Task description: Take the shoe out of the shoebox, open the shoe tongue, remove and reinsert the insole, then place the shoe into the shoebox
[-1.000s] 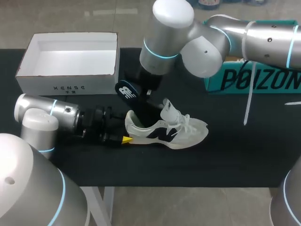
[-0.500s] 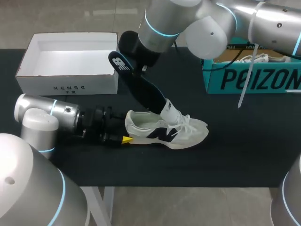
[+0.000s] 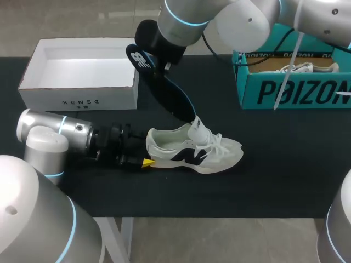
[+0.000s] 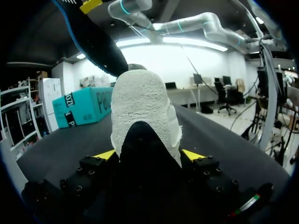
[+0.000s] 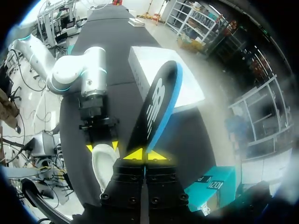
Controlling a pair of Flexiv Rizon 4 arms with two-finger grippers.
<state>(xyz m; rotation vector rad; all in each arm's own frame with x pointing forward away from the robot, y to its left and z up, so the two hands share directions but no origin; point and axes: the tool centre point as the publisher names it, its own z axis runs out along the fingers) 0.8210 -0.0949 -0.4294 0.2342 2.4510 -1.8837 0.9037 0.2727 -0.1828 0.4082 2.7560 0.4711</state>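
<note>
A white shoe (image 3: 211,150) with a dark side mark lies on its sole on the black table, toe to the right. My left gripper (image 3: 143,155) is shut on its heel (image 4: 145,107), one yellow-tipped finger (image 4: 105,154) on each side. My right gripper (image 5: 145,155) is shut on the dark, blue-edged insole (image 5: 156,105). The insole (image 3: 164,87) hangs slanted in the air, its toe end just above the shoe's raised tongue (image 3: 197,127). In the left wrist view the insole (image 4: 93,39) slants over the heel.
An open, empty white box (image 3: 82,96) stands at the back left, close to the insole's upper end. A teal shoebox (image 3: 290,90) with another pale shoe (image 3: 293,68) inside stands at the back right. A white strap (image 3: 285,71) dangles from my right arm.
My right arm has lifted the insole up and back out of the shoe; its toe end now hangs free above the tongue. Left gripper and shoe have stayed in place.
</note>
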